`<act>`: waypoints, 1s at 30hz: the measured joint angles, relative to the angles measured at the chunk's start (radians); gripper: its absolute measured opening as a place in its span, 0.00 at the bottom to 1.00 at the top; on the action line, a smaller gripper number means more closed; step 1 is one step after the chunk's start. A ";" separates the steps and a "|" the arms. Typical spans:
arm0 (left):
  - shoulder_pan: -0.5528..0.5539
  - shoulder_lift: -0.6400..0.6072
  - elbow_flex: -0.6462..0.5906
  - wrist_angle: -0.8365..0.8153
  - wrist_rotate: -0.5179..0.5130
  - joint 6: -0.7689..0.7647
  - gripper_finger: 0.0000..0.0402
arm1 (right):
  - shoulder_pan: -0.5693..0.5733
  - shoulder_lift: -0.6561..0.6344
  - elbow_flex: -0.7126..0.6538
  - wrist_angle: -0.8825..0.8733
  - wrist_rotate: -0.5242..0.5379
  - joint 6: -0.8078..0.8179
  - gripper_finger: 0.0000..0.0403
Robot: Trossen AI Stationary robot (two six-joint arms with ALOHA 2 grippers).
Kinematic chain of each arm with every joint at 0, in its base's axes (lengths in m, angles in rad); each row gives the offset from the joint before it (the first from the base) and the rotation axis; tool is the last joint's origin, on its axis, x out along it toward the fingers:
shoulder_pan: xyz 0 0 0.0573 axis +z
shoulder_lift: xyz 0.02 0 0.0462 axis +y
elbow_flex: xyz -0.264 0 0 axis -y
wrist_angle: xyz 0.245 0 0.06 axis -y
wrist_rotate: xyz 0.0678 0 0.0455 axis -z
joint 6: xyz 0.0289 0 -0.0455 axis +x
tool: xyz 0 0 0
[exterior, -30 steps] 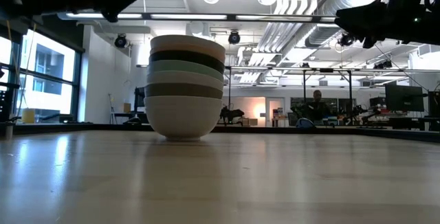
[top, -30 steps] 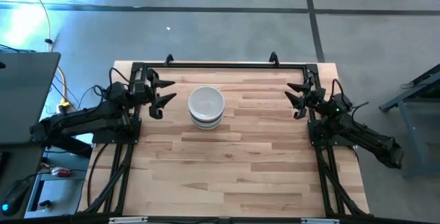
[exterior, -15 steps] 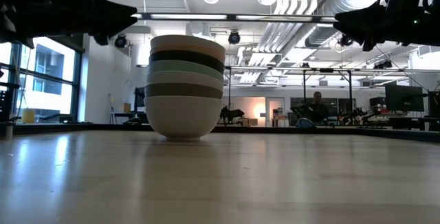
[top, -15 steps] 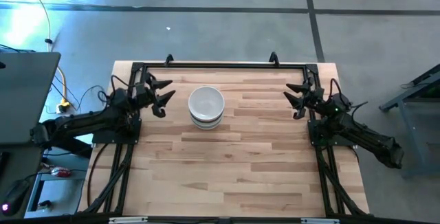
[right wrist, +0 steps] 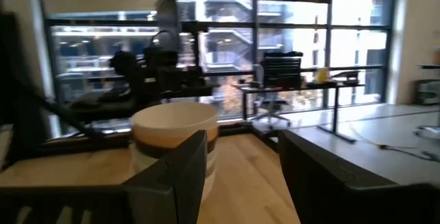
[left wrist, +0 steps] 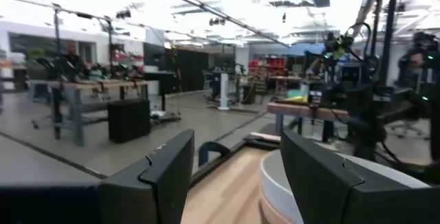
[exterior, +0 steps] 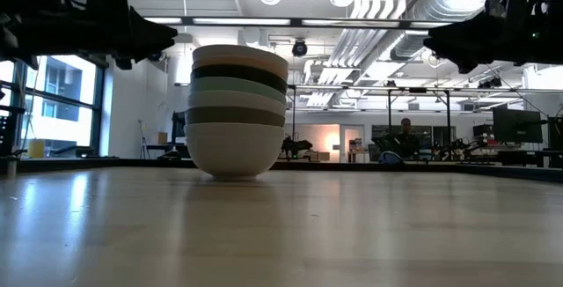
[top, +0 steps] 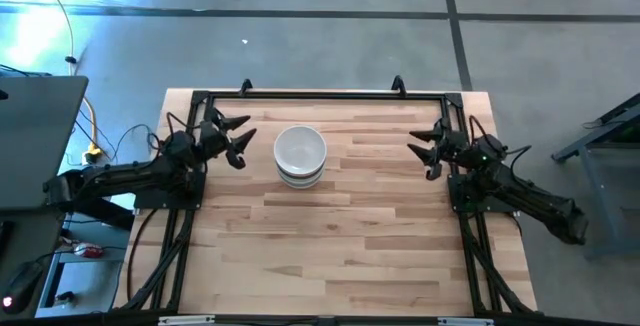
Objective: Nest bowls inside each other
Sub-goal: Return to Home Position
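We see the stack of bowls [top: 300, 156] on the light wood worktop [top: 340, 236], toward its far edge and left of centre, with both arms clear of it. From table height the nest shows its layers. A white bowl [exterior: 233, 150] sits on the wood at the bottom. Above it come a grey-olive band [exterior: 234, 116], a pale rim, a mint-green bowl [exterior: 236, 87] and a black bowl [exterior: 237, 71], with a white bowl [exterior: 239, 56] topping the pile. A thin peach edge under that top bowl shows in both wrist views. The bowls sit level, each inside the one below.

The left end effector [top: 242, 141] hangs above the worktop just left of the stack, fingers partly open and holding nothing. The right end effector [top: 422, 152] hovers well apart from the stack, near the worktop's right edge. It points back toward the bowls, and its fingers too are partly open and empty. In the room beyond, a person [exterior: 405, 134] is seen among workbenches.
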 joint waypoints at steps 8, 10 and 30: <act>-0.105 0.147 0.001 0.159 -0.006 -0.039 0.52 | 0.077 0.040 0.000 -0.012 -0.054 0.018 0.43; -0.134 0.194 0.001 0.190 -0.021 -0.039 0.52 | 0.112 0.052 0.000 -0.012 -0.054 0.017 0.43; -0.298 0.543 0.063 0.416 -0.045 -0.009 0.52 | 0.384 0.117 -0.001 0.004 0.012 0.008 0.43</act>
